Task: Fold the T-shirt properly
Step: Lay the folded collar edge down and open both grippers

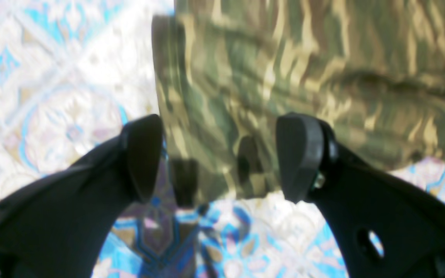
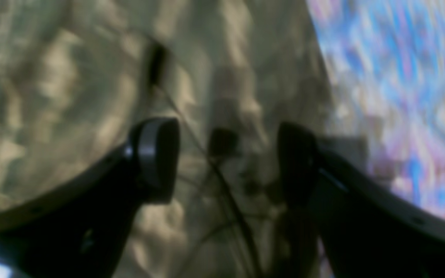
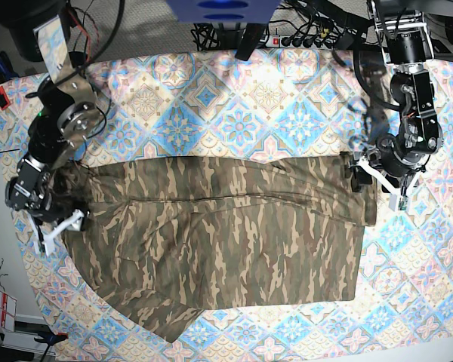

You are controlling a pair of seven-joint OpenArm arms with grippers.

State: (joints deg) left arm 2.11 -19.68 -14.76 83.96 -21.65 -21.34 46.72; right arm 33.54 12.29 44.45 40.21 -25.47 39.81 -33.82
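Note:
The camouflage T-shirt (image 3: 226, 234) lies spread across the table, with folds along its top and right side. My left gripper (image 3: 377, 185) is at the shirt's right edge. In the left wrist view it (image 1: 222, 158) is open, its fingers either side of a corner of the shirt (image 1: 303, 58), gripping nothing. My right gripper (image 3: 57, 222) is at the shirt's left end. In the blurred right wrist view it (image 2: 226, 160) is open just above the fabric (image 2: 52, 96).
The blue-pink-cream tablecloth (image 3: 211, 98) covers the table and shows beside the shirt in the left wrist view (image 1: 52, 77) and the right wrist view (image 2: 400, 77). A cable and a small red-and-white item lie past the left edge. The table's left edge runs close to my right arm.

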